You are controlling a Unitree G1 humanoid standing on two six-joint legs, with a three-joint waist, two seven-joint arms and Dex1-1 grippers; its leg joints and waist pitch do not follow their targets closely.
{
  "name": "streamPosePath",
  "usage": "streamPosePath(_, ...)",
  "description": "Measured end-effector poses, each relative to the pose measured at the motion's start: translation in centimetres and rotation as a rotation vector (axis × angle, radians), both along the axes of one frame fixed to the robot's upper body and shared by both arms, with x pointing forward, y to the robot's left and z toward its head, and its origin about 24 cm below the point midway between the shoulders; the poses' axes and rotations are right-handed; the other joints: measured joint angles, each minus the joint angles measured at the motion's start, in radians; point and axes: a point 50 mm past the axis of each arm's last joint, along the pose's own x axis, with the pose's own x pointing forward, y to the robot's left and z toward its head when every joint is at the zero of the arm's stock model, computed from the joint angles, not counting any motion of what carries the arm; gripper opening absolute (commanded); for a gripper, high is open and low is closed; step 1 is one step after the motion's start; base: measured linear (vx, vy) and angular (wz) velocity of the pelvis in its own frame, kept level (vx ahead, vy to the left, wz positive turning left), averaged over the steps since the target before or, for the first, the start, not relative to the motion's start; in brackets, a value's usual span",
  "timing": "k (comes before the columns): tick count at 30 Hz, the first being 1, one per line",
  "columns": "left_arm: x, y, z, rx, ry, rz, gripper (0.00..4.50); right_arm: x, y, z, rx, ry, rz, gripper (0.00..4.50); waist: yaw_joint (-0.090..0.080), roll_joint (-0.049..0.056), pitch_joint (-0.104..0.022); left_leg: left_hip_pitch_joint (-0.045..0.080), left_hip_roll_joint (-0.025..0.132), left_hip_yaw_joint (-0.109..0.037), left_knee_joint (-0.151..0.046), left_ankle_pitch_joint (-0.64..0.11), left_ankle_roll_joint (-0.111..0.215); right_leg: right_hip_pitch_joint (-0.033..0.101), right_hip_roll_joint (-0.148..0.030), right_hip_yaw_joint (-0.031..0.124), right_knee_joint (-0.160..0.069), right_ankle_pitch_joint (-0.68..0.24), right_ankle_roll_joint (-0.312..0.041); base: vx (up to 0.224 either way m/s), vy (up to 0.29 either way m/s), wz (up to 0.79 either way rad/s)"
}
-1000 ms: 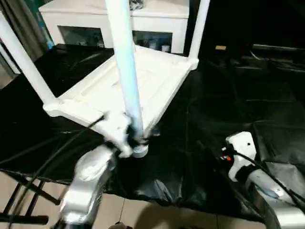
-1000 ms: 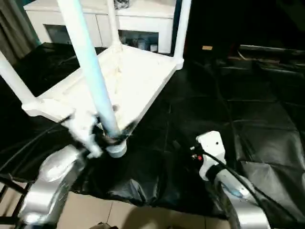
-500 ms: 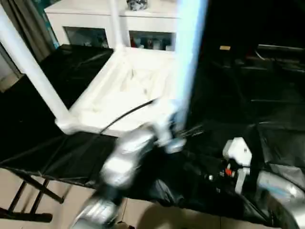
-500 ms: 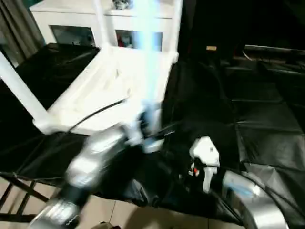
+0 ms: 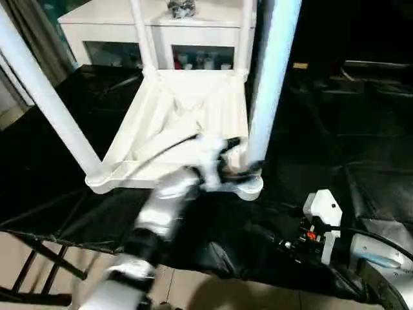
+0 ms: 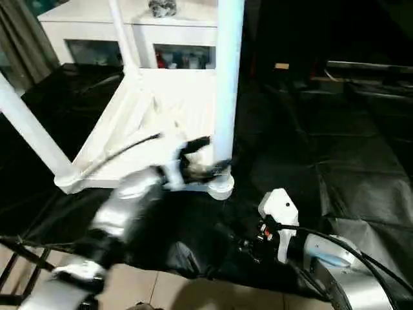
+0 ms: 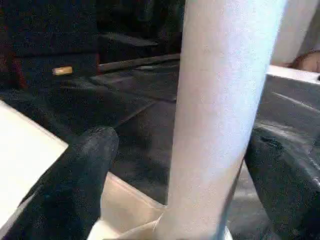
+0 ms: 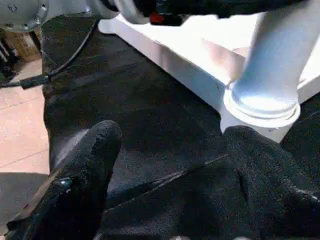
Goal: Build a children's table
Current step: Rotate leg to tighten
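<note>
The children's table top [image 5: 187, 123] lies underside up on the black-draped table [image 5: 322, 155], toward its far left part, with three legs already standing from its corner sockets: one at the near left corner [image 5: 45, 103] and two thin ones at the far corners [image 5: 143, 35]. The fourth leg [image 5: 271, 84] stands upright at the near right corner socket [image 5: 248, 187], and the left gripper [image 7: 175, 170] has its black fingers [image 7: 75, 175] spread wide on either side of the tube; whether they press on it is hard to say, since the wrist view shows a gap on the left side. The right gripper [image 8: 170, 165] hovers low over the black cloth just beside that same socket, its fingers spread wide and holding nothing. To do this step well, I judge the leg should be kept plumb over the socket and pushed straight down until the flared end seats flush, with the right gripper bracing the top's corner so it does not slide. The white cabinet [image 5: 161, 32] beyond the far edge holds small items behind its glass doors, too blurred to name.
</note>
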Motion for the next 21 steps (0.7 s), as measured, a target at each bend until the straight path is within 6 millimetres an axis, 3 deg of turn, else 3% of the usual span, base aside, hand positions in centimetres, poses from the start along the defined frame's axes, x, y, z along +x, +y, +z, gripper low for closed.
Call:
streamPosePath(6, -1.5, 4.0, -1.2, -0.039, 0.035, 0.056, 4.44, -0.1, 0.1, -0.1, 0.015, 0.001, -0.008, 3.7, -0.015, 0.002, -0.001, 0.001, 0.001, 0.0, -0.001, 0.0, 0.0, 0.0, 0.0, 0.0, 0.001, 0.0, 0.0, 0.0, 0.0, 0.0)
streamPosePath(10, -3.4, 6.3, -1.2, -0.097, 0.058, 0.159, 4.44, -0.5, 0.5, -0.4, 0.04, 0.005, -0.058, 3.7, -0.012, 0.001, -0.001, 0.0, 0.001, 0.0, -0.002, 0.0, 0.0, -0.001, 0.0, -0.001, 0.001, 0.0, -0.001, 0.0, 0.0, 0.0)
streamPosePath(15, -7.2, 7.6, -0.5, -0.119, 0.057, 0.28, 4.44, -0.6, 1.4, -0.3, 0.077, -0.015, -0.112, 3.7, -0.015, -0.008, 0.001, 0.0, 0.001, 0.0, -0.004, 0.0, -0.001, -0.002, 0.0, -0.001, 0.0, -0.002, 0.002, 0.0, 0.0, 0.0)
streamPosePath(21, -7.5, 10.2, -0.2, -0.072, 0.037, 0.576, 4.44, -0.2, 1.6, -0.2, 0.08, -0.032, -0.152, 3.7, -0.016, -0.023, 0.006, 0.001, 0.001, 0.0, -0.004, 0.0, -0.001, -0.001, 0.0, -0.001, -0.002, -0.002, 0.003, 0.0, 0.0, 0.0)
